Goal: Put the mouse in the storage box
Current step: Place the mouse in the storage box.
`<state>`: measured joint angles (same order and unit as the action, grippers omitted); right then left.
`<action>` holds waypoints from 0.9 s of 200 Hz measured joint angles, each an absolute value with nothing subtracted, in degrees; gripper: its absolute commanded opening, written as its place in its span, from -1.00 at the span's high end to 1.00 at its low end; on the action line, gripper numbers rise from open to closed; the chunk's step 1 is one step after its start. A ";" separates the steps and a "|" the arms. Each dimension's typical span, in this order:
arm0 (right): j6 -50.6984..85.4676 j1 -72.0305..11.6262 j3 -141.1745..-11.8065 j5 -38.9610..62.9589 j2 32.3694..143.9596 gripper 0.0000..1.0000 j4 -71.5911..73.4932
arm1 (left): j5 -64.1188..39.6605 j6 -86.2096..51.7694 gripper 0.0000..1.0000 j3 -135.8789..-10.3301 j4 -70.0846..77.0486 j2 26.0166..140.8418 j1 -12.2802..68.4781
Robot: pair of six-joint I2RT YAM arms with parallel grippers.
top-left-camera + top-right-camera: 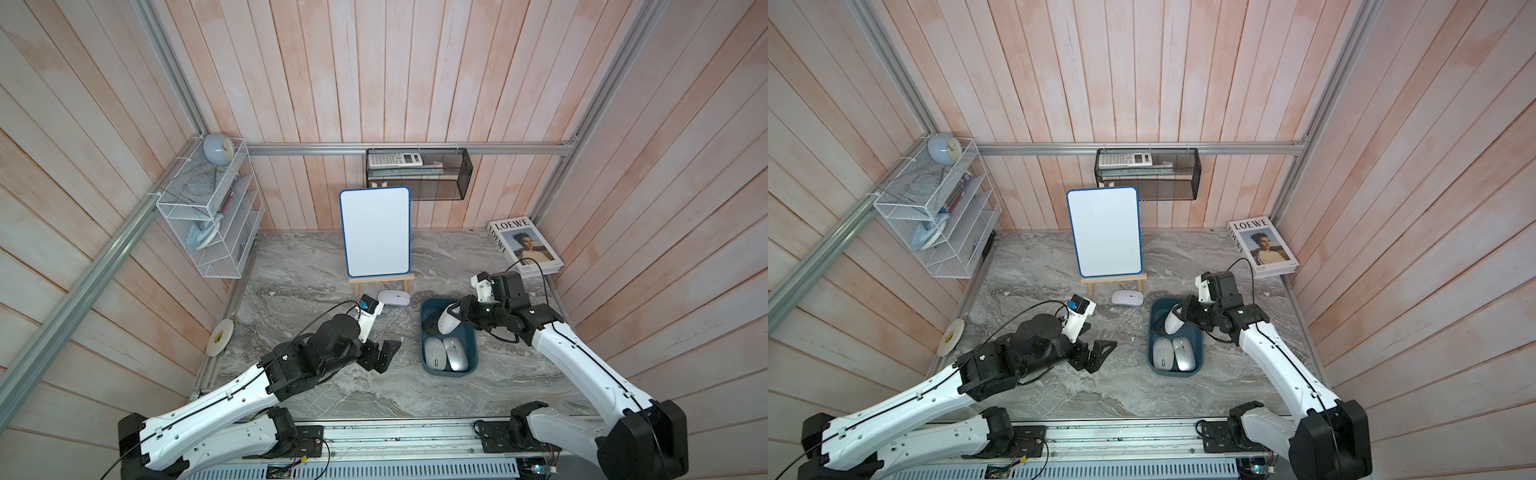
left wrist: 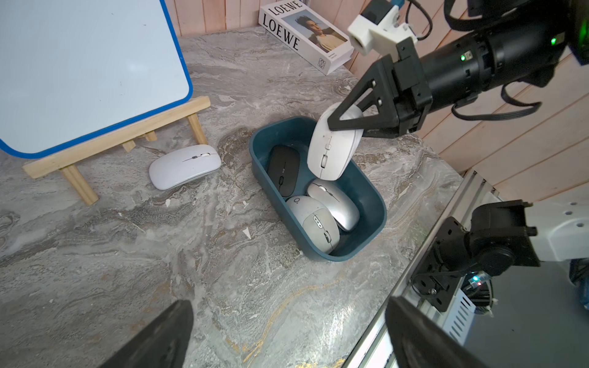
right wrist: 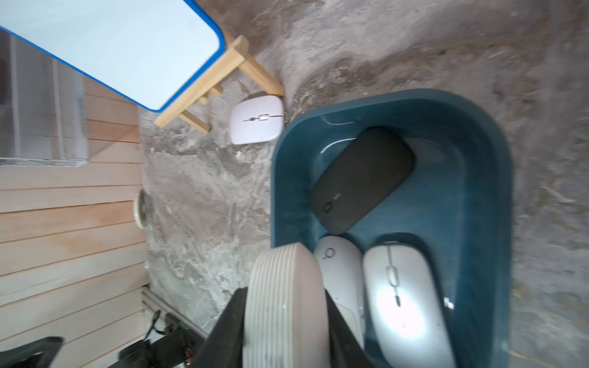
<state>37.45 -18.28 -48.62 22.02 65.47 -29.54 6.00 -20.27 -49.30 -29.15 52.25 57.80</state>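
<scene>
My right gripper (image 2: 341,125) is clamped on a white mouse (image 2: 331,149) by its sides near the tail, so the nose hangs down toward the middle of the box (image 2: 318,255). That tilt makes sense to me. The near half of the box is filled by two grey mice (image 2: 314,223) lying side by side, and a black mouse (image 2: 283,170) lies aslant along the far left wall. The only bare floor is at the far right, and a nose-first entry suits that narrow gap. The mouse is above the box, not resting in it; I cannot tell whether its nose touches anything. I judge the release should wait until it is lower, or it may land on the black mouse and slide.

My left gripper (image 1: 381,353) hangs empty with jaws wide apart over the surface (image 1: 332,395), left of the box and clear of the right arm. A loose mouse (image 1: 393,298) lies flat just in front of the easel (image 1: 380,279), left of the box's far end. It is likely the left arm's next pick.
</scene>
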 measured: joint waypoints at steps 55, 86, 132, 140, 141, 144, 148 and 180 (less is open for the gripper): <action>30.26 -18.26 -47.88 17.10 69.10 0.61 -29.80 | 6.74 -20.62 -1.00 -48.18 -28.80 52.29 57.65; 29.89 -18.22 -46.61 15.88 73.71 0.61 -28.32 | 6.90 -20.91 -1.00 -47.29 -28.12 53.12 57.54; 26.92 -17.47 -50.37 13.52 80.29 0.60 -29.65 | 6.92 -21.26 -1.00 -47.05 -26.76 53.91 57.54; 26.72 -17.41 -50.59 13.54 81.03 0.60 -29.36 | 6.92 -21.26 -1.00 -46.89 -26.46 53.91 57.54; 26.72 -17.39 -50.59 13.54 81.10 0.60 -29.34 | 6.92 -21.26 -1.00 -46.89 -26.46 53.91 57.54; 26.74 -17.34 -50.59 13.58 81.34 0.60 -29.17 | 6.92 -21.26 -1.00 -46.83 -26.35 53.91 57.54; 26.74 -17.30 -50.59 13.63 81.58 0.60 -28.93 | 6.92 -21.26 -1.00 -46.76 -26.17 53.91 57.54; 27.38 -17.30 -49.80 15.25 82.89 0.57 -26.79 | 6.92 -21.26 -1.00 -46.54 -25.61 54.00 57.43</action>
<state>27.38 -17.30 -49.80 15.25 82.89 -26.79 6.92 -21.26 -46.54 -25.61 54.00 57.43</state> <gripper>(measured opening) 0.351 0.997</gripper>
